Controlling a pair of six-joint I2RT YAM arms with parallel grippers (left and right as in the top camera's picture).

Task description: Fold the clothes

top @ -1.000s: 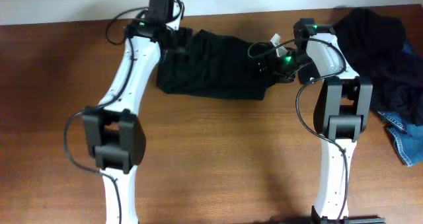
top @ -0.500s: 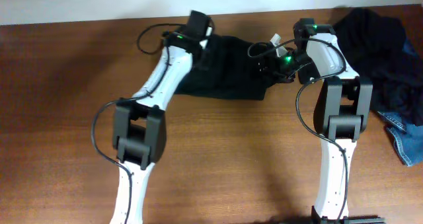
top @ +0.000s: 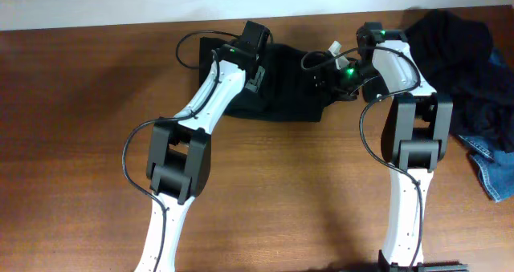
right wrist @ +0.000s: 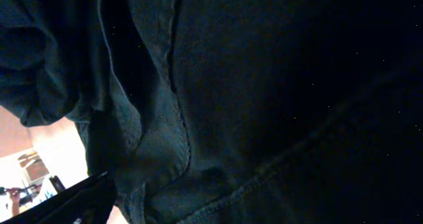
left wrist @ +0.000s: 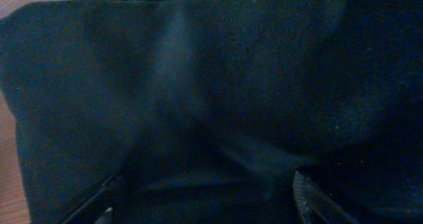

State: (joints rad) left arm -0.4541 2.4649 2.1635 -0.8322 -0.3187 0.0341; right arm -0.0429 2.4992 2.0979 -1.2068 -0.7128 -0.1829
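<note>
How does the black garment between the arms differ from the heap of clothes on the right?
The black garment lies spread fairly flat; the heap is bunched up at the table edge. The garment is all black; the heap includes blue denim. Both are dark, limp fabric.

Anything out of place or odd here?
Only at far right: a rumpled heap of dark clothes with blue denim running off the picture's edge. The black garment being worked is merely wrinkled.
</note>
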